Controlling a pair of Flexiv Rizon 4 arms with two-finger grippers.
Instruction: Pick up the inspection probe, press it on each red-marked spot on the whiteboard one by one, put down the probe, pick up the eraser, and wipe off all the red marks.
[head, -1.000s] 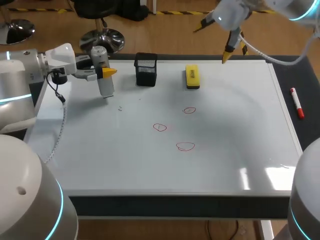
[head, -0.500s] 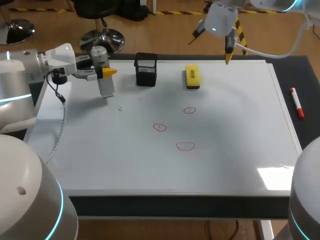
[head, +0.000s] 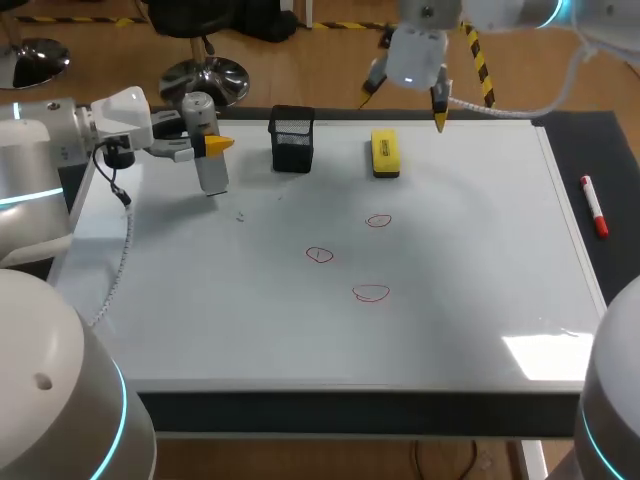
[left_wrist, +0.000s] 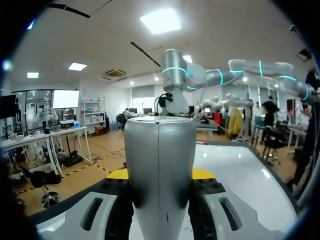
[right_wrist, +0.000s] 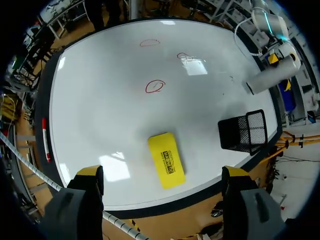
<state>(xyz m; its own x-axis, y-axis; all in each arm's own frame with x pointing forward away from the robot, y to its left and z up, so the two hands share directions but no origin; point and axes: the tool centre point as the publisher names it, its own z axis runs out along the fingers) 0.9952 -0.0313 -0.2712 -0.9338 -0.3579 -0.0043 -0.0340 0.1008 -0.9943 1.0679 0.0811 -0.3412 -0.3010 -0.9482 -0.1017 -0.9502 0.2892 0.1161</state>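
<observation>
So the left claw (head: 207, 146) is clamped on the inspection probe (head: 208, 150), a grey cylinder held roughly upright over the far left corner of the whiteboard (head: 450, 300). Honestly can't tell if its lower end touches the board or just hangs above it. From the left wrist view the probe (left_wrist: 159, 150) fills the gap between the left claw (left_wrist: 160, 174) fingers, with a yellow tip pressed in on each side. The right claw (head: 404, 100) is up above the far edge of the board with its fingers spread wide apart and nothing in them. It sits just behind the yellow eraser (head: 385, 153), which lies flat on the board near that edge. In the right wrist view the eraser (right_wrist: 166, 160) shows below, between the open fingers of the right claw (right_wrist: 162, 175). A black mesh cup (head: 292, 138) stands beside the eraser, between it and the probe. The three red marks (head: 378, 220) are little loops around the middle of the board, well apart from both claws. A red marker (head: 594, 206) lies off the board on the dark tabletop (head: 610, 160) at the right.
</observation>
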